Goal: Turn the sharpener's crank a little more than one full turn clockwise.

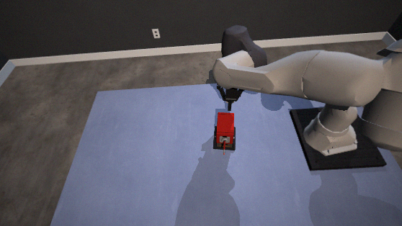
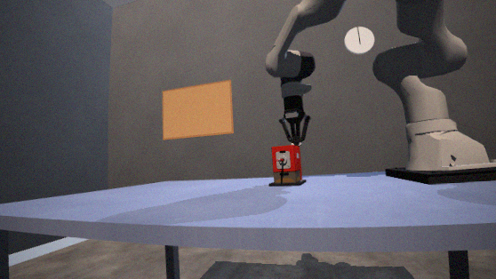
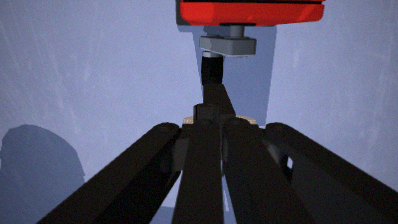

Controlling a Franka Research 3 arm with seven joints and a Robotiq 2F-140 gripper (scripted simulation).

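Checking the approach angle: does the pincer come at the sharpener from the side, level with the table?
No: in the exterior view the pincer hangs straight down over the back of the red sharpener, fingers closed.
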